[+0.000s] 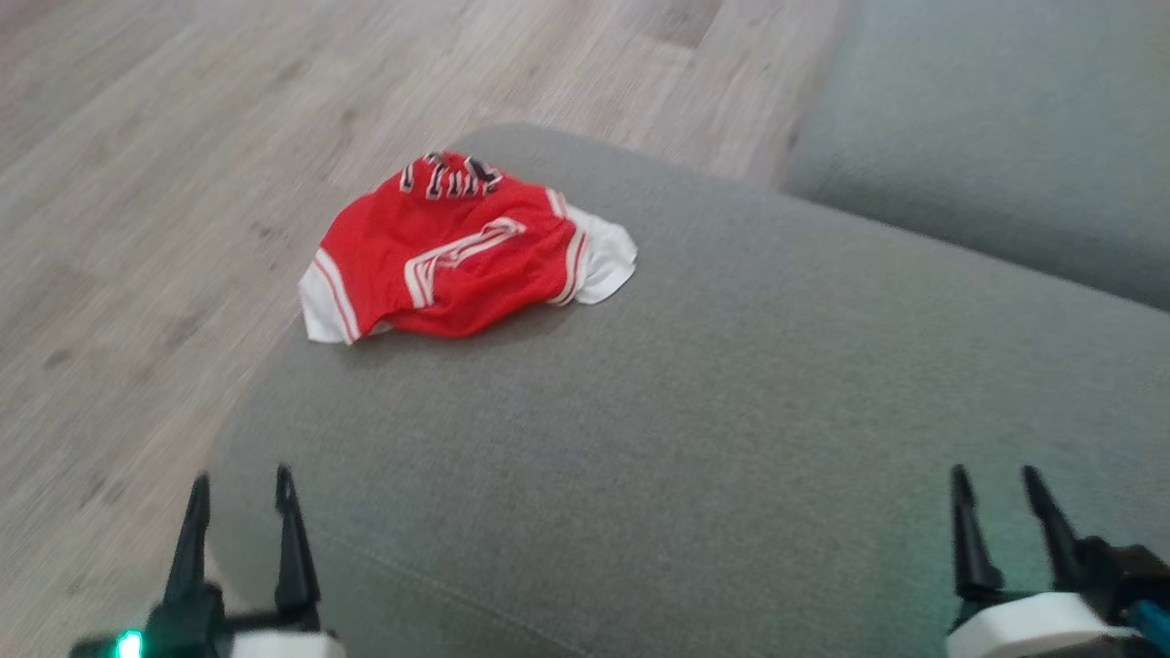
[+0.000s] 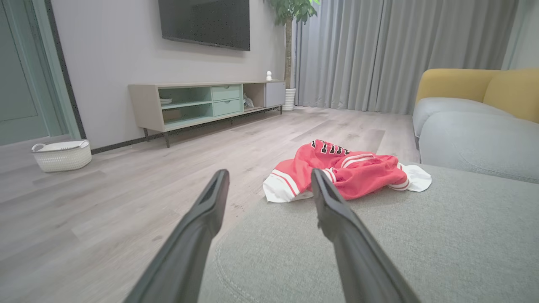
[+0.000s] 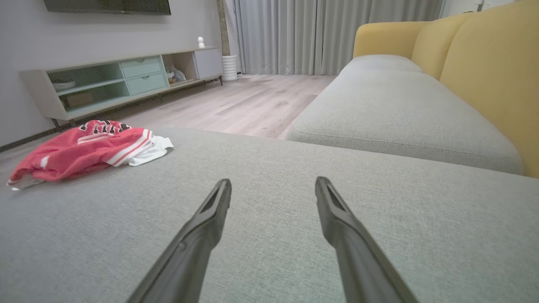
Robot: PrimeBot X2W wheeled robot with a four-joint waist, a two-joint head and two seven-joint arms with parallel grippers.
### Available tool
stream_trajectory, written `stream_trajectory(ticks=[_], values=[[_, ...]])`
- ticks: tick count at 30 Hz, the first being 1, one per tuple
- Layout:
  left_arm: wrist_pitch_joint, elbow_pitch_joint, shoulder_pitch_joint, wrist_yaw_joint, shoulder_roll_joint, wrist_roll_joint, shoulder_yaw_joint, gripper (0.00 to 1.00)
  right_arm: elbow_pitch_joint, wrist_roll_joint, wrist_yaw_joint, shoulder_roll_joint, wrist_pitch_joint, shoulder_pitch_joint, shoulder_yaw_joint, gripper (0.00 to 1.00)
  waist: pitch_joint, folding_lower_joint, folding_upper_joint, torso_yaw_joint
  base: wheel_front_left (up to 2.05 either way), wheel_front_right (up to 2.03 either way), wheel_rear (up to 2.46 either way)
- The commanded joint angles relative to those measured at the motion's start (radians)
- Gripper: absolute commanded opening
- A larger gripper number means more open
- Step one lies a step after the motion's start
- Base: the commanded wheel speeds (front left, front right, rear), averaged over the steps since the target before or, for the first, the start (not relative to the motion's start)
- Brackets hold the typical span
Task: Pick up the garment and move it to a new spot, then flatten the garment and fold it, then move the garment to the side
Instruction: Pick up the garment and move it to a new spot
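**Garment** (image 1: 457,251): red, with white striped trim and a dark-lettered band. It is laid crumpled on the far left corner of the grey cushion (image 1: 731,411), one white hem at the cushion's edge.

**Left gripper** (image 1: 242,475): held over the cushion's near left edge. The fingers are spread wide, nothing is gripped, and it is well apart from the garment.

**Right gripper** (image 1: 994,472): held over the cushion's near right part, fingers likewise spread and empty.

**Wooden floor** (image 1: 137,183): seen beyond the cushion's left side.
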Motion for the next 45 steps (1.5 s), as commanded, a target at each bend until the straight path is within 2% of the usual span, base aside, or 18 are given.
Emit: stream_trajectory(ticks=[1, 3, 8, 9, 10, 13, 20, 28, 29, 31, 36, 41, 45], values=[[-0.005, -0.033, -0.091, -0.014, 0.018, 0.012, 0.03, 1.0, -0.031, -0.009, 0.007, -0.04, -0.014, -0.032, 0.006, 1.0, 0.043, -0.0002, 0.0, 0.039, 0.0, 0.0, 0.0], [-0.005, -0.027, -0.134, -0.031, 0.037, 0.017, 0.032, 1.0, -0.042, -0.024, 0.007, -0.064, -0.014, -0.038, 0.018, 1.0, 0.102, -0.0002, 0.0, 0.031, 0.0, 0.0, 0.0], [-0.005, 0.049, -0.343, -0.079, 0.059, 0.021, 0.013, 1.0, -0.067, -0.036, 0.007, -0.171, -0.014, -0.121, 0.06, 1.0, 0.291, -0.0002, 0.0, -0.016, 0.0, 0.0, 0.0], [-0.005, 0.084, -0.394, -0.088, 0.059, 0.019, 0.007, 1.0, -0.071, -0.03, 0.007, -0.191, -0.014, -0.136, 0.063, 1.0, 0.322, -0.0002, 0.0, -0.023, 0.0, 0.0, 0.0], [-0.005, 0.179, -0.498, -0.109, 0.06, 0.016, -0.009, 1.0, -0.078, -0.02, 0.007, -0.232, -0.014, -0.162, 0.069, 1.0, 0.379, -0.0002, 0.0, -0.036, 0.0, 0.0, 0.0], [-0.005, 0.343, -0.648, -0.121, 0.072, 0.031, -0.03, 1.0, -0.091, -0.008, 0.007, -0.288, -0.014, -0.195, 0.093, 1.0, 0.451, -0.0002, 0.0, -0.061, 0.0, 0.0, 0.0], [-0.004, 0.674, -0.885, -0.099, 0.082, 0.03, -0.027, 1.0, -0.119, 0.022, 0.007, -0.376, -0.014, -0.257, 0.105, 1.0, 0.552, -0.0002, 0.0, -0.122, 0.0, 0.0, 0.0], [0.007, 0.957, -0.977, -0.069, 0.092, -0.011, 0.005, 1.0, -0.141, 0.031, 0.007, -0.394, -0.014, -0.236, 0.072, 1.0, 0.582, -0.0002, 0.0, -0.149, 0.0, 0.0, 0.0], [0.006, 0.975, -0.986, -0.065, 0.094, -0.019, 0.012, 0.52, -0.142, 0.031, 0.007, -0.393, -0.014, -0.234, 0.07, 1.0, 0.582, -0.0002, 0.0, -0.149, 0.0, 0.0, 0.0], [0.001, 0.991, -0.999, -0.055, 0.104, -0.022, 0.016, 0.0, -0.141, 0.03, 0.007, -0.388, -0.014, -0.232, 0.069, 1.0, 0.579, -0.0002, 0.0, -0.149, 0.0, 0.0, 0.0], [-0.004, 0.961, -1.009, -0.051, 0.128, -0.024, 0.02, 0.0, -0.133, 0.024, 0.007, -0.365, -0.014, -0.238, 0.085, 1.0, 0.547, -0.0002, 0.0, -0.15, 0.0, 0.0, 0.0], [-0.005, 0.789, -0.986, -0.065, 0.164, -0.006, 0.011, 0.0, -0.103, 0.028, 0.007, -0.306, -0.014, -0.243, 0.114, 1.0, 0.438, -0.0002, 0.0, -0.173, 0.0, 0.0, 0.0], [-0.005, 0.643, -0.987, -0.086, 0.204, 0.024, -0.014, 0.0, -0.077, 0.037, 0.007, -0.24, -0.014, -0.236, 0.134, 1.0, 0.311, -0.0002, 0.0, -0.223, 0.0, 0.0, 0.0]])
